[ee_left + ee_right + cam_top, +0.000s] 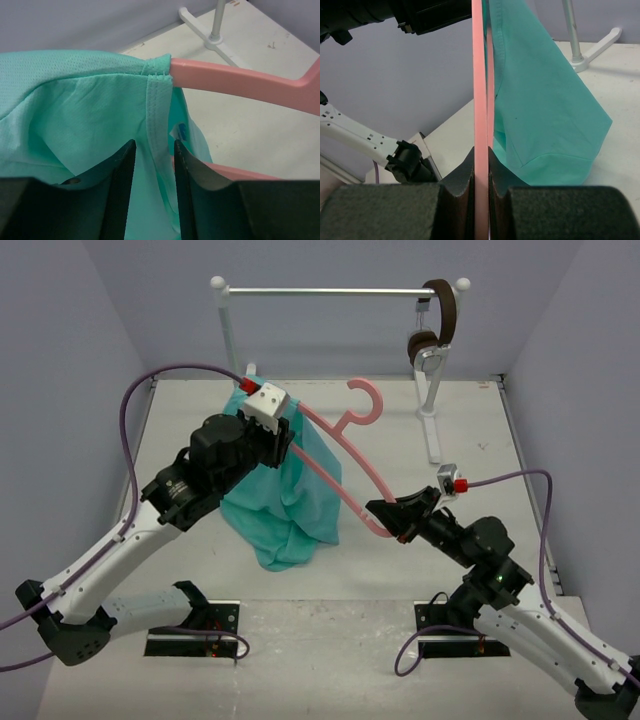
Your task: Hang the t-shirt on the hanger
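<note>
1. The right hand (pixel 481 160) is clamped tight on one thin bar of the pink hanger (pixel 340 455), holding it tilted above the worktop (pixel 350 590).
2. The left hand (pixel 154 150) stands narrowly apart, a stitched seam band of the t-shirt (pixel 285 500) hanging between its fingers.
3. The hanger's far arm is tucked inside the teal shirt, which drapes from it down toward the worktop, between the two arms.
</note>
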`<state>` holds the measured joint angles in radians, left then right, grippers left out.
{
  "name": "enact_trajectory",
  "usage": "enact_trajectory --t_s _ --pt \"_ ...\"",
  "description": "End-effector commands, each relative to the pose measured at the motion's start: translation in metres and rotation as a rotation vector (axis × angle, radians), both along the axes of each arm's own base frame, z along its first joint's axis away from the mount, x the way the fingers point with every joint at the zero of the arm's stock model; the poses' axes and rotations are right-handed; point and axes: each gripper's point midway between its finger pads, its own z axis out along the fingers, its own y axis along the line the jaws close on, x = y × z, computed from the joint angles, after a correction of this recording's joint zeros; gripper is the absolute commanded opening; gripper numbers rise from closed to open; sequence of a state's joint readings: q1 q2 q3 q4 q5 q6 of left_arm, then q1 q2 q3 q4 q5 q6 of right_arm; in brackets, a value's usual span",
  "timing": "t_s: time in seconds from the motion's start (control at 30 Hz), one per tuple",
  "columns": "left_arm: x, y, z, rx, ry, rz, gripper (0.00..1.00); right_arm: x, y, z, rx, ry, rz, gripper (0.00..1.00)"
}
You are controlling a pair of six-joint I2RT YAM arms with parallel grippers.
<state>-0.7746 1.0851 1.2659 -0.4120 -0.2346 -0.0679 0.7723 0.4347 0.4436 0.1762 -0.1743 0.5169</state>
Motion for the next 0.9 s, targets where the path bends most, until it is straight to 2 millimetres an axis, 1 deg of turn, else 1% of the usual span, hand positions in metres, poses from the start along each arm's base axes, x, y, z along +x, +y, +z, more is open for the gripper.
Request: enact_trajectory --t_s 0.0,0.03,0.07,0.1,0.13,0.17,0.2,0.23,0.4,0.43,0.47,0.53,0.6,0.67,0.73,0.8,0.83,0.87 --pt "0.014 -0.004 0.030 -0.079 -0.073 0.045 0.34 -0.005 -0.006 0.043 0.078 -0.077 -0.006 0.00" --pt "0.014 -0.005 0.030 -0.079 -0.073 0.044 0.39 -0.005 -0.006 0.043 0.077 -0.078 -0.006 0.00" --pt "0.016 -0.006 0.030 -0.078 -0.073 0.043 0.48 -0.005 -0.006 0.044 0.077 -0.077 -0.006 0.00" --pt "0.017 -0.007 0.029 -0.074 -0.071 0.043 0.48 -0.006 -0.006 0.044 0.074 -0.076 -0.005 0.00" --pt "0.018 -0.008 0.029 -0.067 -0.071 0.044 0.38 -0.006 -0.006 0.044 0.070 -0.074 -0.003 0.00" --pt "0.019 -0.008 0.028 -0.061 -0.071 0.045 0.24 -0.006 -0.006 0.043 0.067 -0.074 -0.003 0.00" --pt "0.020 -0.009 0.028 -0.057 -0.072 0.045 0.05 -0.005 -0.006 0.043 0.065 -0.075 -0.003 0.00" --pt "0.020 -0.008 0.029 -0.057 -0.076 0.046 0.01 -0.005 -0.006 0.042 0.060 -0.073 -0.007 0.00" --pt "0.017 -0.008 0.040 -0.046 -0.101 0.018 0.00 0.003 -0.006 0.036 0.032 -0.057 -0.037 0.00" --pt "0.014 -0.012 0.042 -0.042 -0.103 -0.012 0.00 0.005 -0.005 0.035 0.023 -0.052 -0.044 0.00" --pt "0.007 -0.022 0.048 -0.048 -0.111 -0.086 0.00 0.008 -0.004 0.031 0.003 -0.042 -0.051 0.00" --pt "-0.004 -0.032 0.052 -0.052 -0.101 -0.173 0.00 0.015 0.002 0.027 -0.027 -0.021 -0.053 0.00" --pt "-0.015 -0.040 0.055 -0.033 -0.093 -0.258 0.00 0.017 0.006 0.029 -0.032 -0.019 -0.044 0.00" --pt "-0.025 -0.050 0.052 -0.011 -0.059 -0.344 0.00 0.022 0.013 0.029 -0.043 -0.011 -0.034 0.00" --pt "-0.036 -0.059 0.044 0.010 -0.012 -0.426 0.00 0.028 0.018 0.027 -0.050 0.000 -0.038 0.00" --pt "-0.044 -0.062 0.036 0.030 0.027 -0.473 0.00 0.033 0.019 0.029 -0.044 0.006 -0.054 0.00" --pt "-0.048 -0.062 0.032 0.041 0.042 -0.494 0.00 0.038 0.017 0.027 -0.037 0.028 -0.084 0.00" --pt "-0.052 -0.062 0.027 0.057 0.058 -0.515 0.00 0.048 0.011 0.025 -0.026 0.067 -0.151 0.00"
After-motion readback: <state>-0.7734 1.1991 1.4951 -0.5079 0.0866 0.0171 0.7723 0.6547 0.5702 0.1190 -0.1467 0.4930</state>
